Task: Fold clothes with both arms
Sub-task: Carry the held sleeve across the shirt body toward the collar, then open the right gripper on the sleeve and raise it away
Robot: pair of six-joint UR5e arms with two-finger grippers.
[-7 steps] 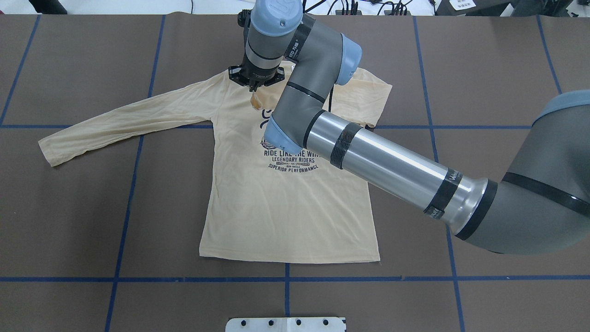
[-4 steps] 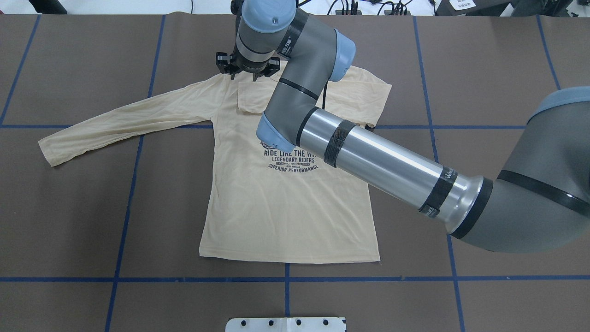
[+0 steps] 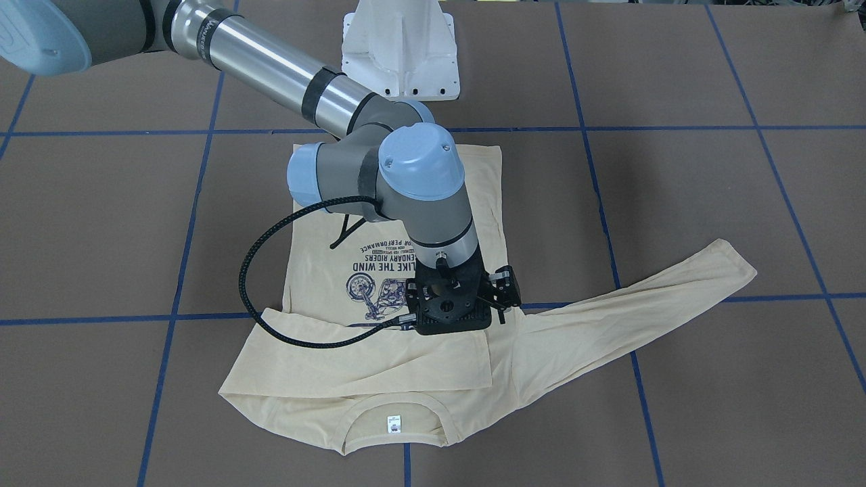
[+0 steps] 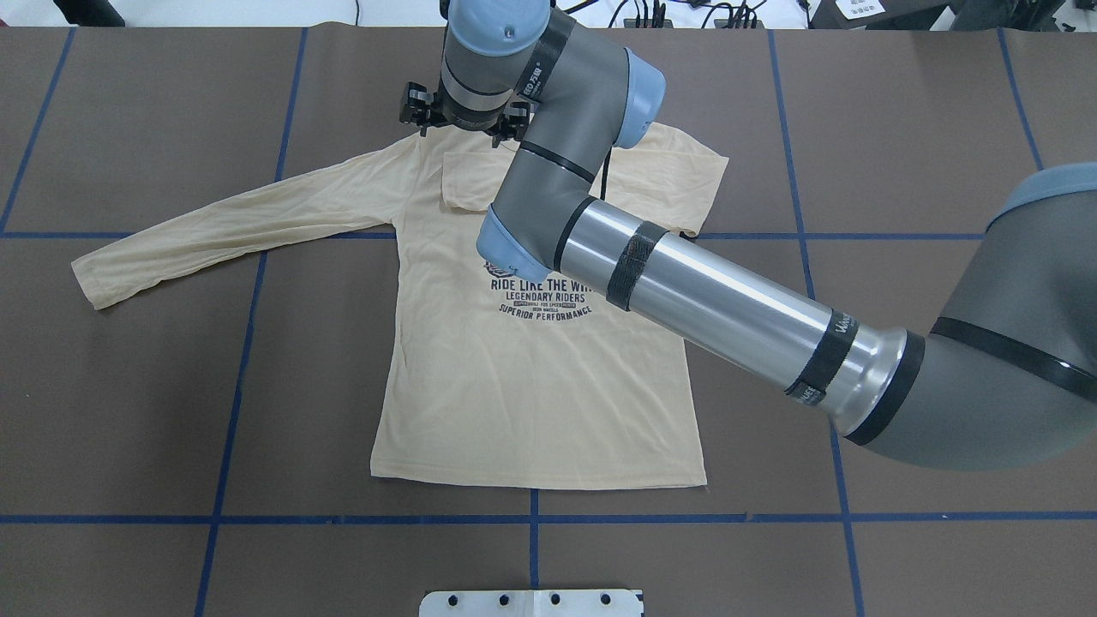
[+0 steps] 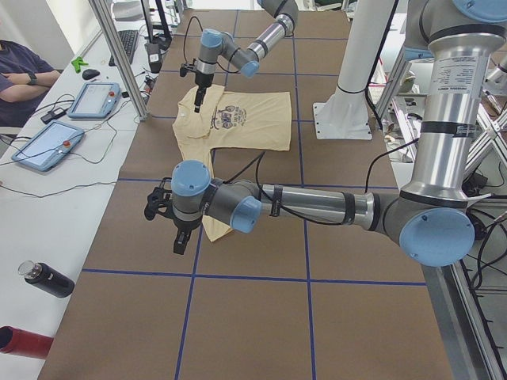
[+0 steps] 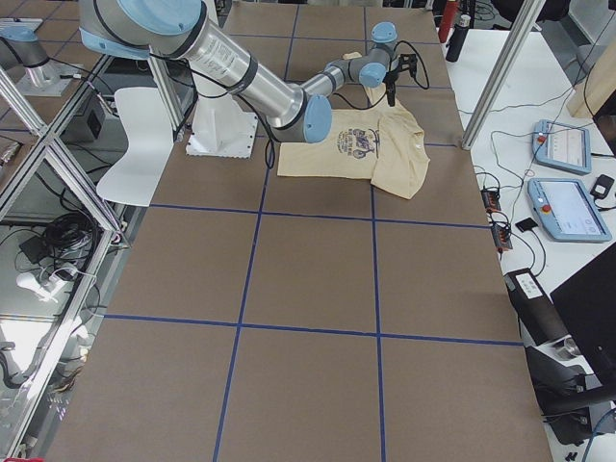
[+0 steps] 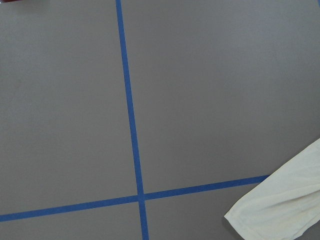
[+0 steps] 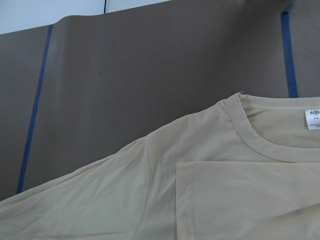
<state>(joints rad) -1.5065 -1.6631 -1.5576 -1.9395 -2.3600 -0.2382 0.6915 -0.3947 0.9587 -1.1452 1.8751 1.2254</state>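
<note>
The cream-yellow shirt (image 4: 531,386) lies flat with its navy print (image 4: 544,296) facing up. One sleeve (image 3: 379,362) is folded across the chest below the collar. The other sleeve (image 4: 231,223) stretches out to the side. The white neck label (image 3: 394,424) shows inside the collar. My right gripper (image 4: 463,128) points down over the collar end and holds nothing; its fingertips are mostly hidden under the wrist. My left gripper (image 5: 179,241) hovers beside the outstretched sleeve's cuff (image 7: 280,210). It shows only in the exterior left view, and it is open.
The brown table cover carries a grid of blue tape lines (image 4: 240,360). The white pedestal base (image 3: 400,51) stands at the robot's side. In the exterior left view a seated person (image 5: 20,71), two tablets (image 5: 93,99) and a dark bottle (image 5: 47,279) are along a side bench.
A second ago my right gripper held the folded sleeve's cuff over the chest. It let go, the cuff now lies flat, and the gripper moved toward the collar.
</note>
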